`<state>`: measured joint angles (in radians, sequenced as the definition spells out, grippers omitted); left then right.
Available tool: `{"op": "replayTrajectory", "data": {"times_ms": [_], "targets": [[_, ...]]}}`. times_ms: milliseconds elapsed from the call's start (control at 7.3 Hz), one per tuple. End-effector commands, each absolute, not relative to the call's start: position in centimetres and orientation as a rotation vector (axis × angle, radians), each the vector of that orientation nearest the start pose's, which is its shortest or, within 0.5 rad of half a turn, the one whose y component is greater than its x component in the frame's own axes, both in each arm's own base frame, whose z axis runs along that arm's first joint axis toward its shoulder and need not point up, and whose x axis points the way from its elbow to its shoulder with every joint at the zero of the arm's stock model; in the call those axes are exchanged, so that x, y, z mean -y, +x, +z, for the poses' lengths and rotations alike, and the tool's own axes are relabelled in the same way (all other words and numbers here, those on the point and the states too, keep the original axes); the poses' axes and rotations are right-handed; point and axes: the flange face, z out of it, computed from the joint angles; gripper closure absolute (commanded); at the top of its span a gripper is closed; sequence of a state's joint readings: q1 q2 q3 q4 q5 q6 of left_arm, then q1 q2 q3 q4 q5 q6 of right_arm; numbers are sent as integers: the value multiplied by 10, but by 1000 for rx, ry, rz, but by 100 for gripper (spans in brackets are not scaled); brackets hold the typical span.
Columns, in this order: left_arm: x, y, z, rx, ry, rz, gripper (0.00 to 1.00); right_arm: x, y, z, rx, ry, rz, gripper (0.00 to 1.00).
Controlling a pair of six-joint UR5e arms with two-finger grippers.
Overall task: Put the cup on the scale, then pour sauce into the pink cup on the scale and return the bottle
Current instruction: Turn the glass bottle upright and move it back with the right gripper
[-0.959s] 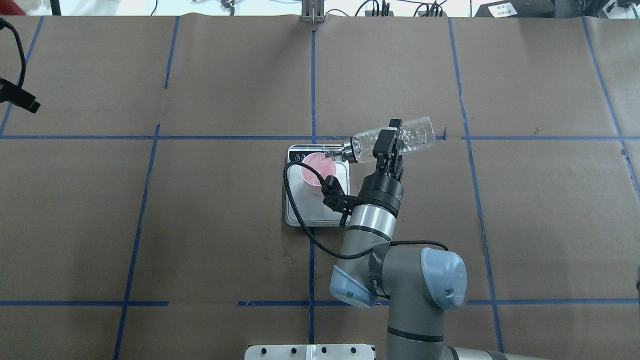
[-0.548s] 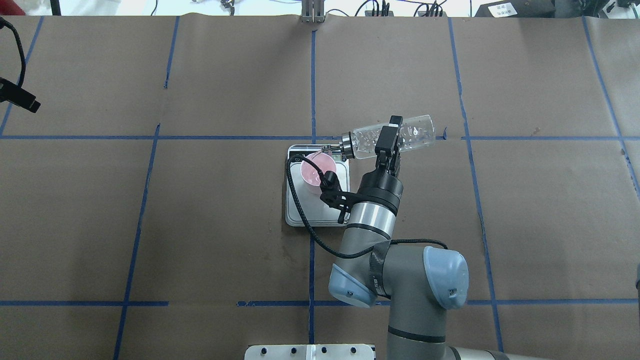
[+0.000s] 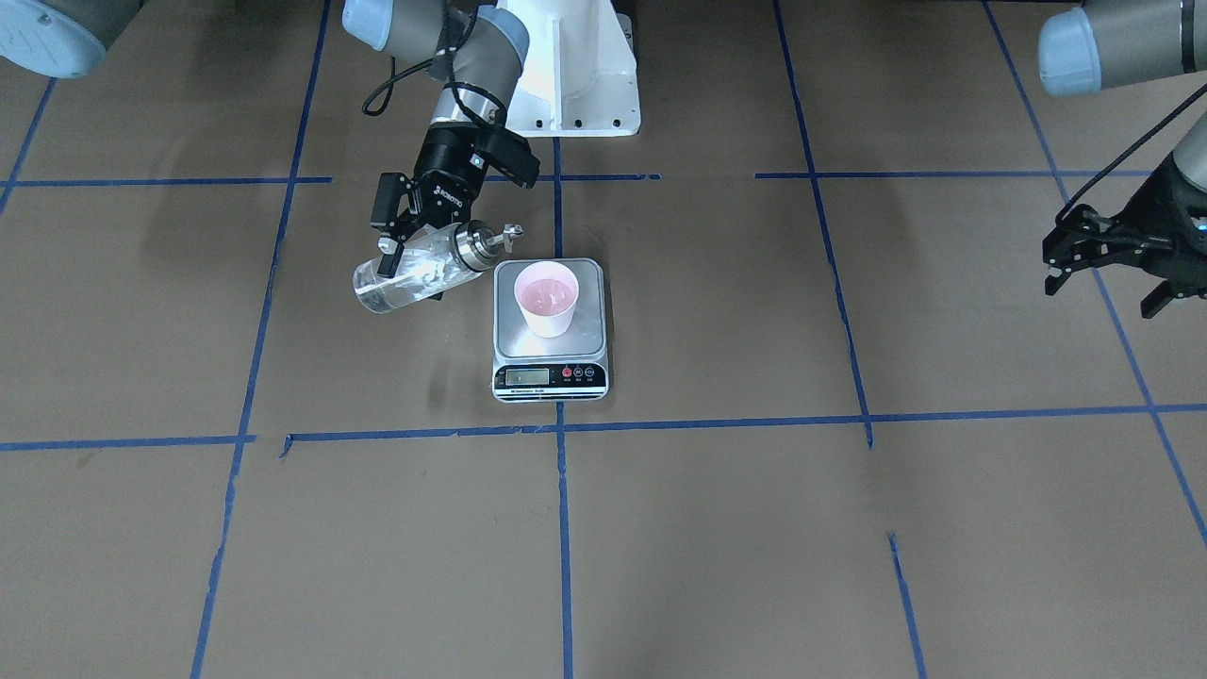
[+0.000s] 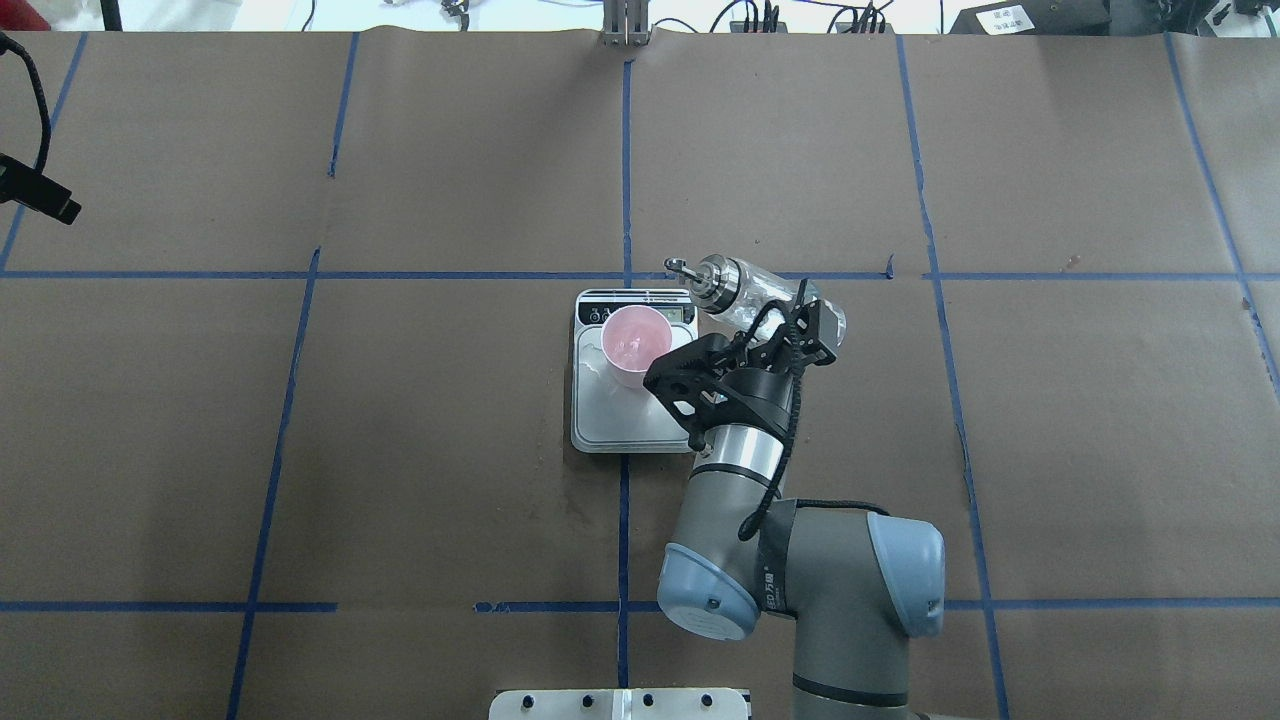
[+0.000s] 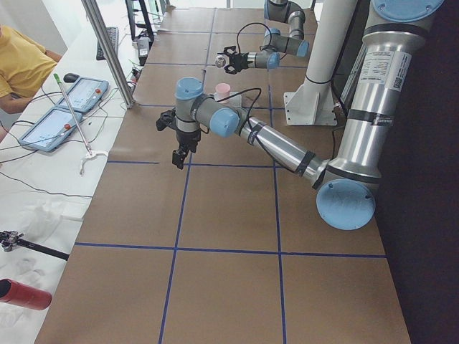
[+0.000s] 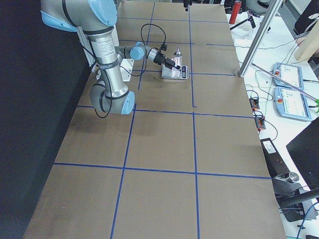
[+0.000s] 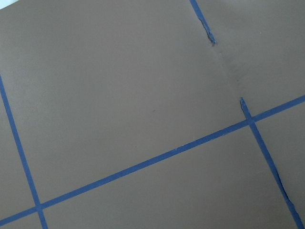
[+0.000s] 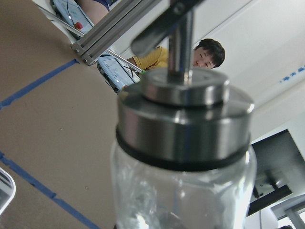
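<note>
The pink cup [image 3: 546, 297] stands on the steel scale [image 3: 550, 375], with a wet sheen inside it; it also shows in the overhead view [image 4: 634, 343] on the scale [image 4: 625, 425]. My right gripper [image 3: 401, 253] is shut on the clear glass bottle [image 3: 407, 275], which is tilted with its metal spout [image 3: 509, 230] raised, beside the scale and clear of the cup. Clear sauce [image 3: 387, 290] lies in the bottle's low end. The overhead view shows the bottle [image 4: 755, 292] by the scale's far right corner. The right wrist view shows its collar [image 8: 183, 126]. My left gripper [image 3: 1105, 288] is open and empty, far off.
Brown paper with blue tape lines [image 4: 625, 180] covers the table. The robot's white base [image 3: 585, 75] stands behind the scale. Operators' tablets [image 6: 289, 89] and a metal post [image 6: 259, 40] are beyond the table's far edge.
The right wrist has turned and lifted the bottle's spout up and off the cup; the bottle has gone from pouring tilt to spout-up. The cup and scale have not moved.
</note>
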<state>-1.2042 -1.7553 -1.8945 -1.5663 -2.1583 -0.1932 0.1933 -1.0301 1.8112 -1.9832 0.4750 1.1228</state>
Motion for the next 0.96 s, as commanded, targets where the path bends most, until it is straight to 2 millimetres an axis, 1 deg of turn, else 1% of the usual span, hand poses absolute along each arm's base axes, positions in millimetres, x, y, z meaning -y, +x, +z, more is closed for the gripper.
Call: {"op": "replayTrajectory", "data": {"times_ms": [0,137,274,411,548,822], "targets": [[540,124,413,-691,314,312,1,332,-551,256,258,1120,260,100],[540,124,411,-691,315,311,1,330,-540,249,347,1105,361,100],[539,123,410,-692,319,312,1,325,-513,256,463,1054,467,100],[538,123,407,-693,322,313,1,320,-487,269,523,1034,514,100],[537,123,405,-694,327,315,1,319,-470,289,594,1018,586,100],[536,122,402,-695,330,314,1,313,-437,348,653,1011,625,100]]}}
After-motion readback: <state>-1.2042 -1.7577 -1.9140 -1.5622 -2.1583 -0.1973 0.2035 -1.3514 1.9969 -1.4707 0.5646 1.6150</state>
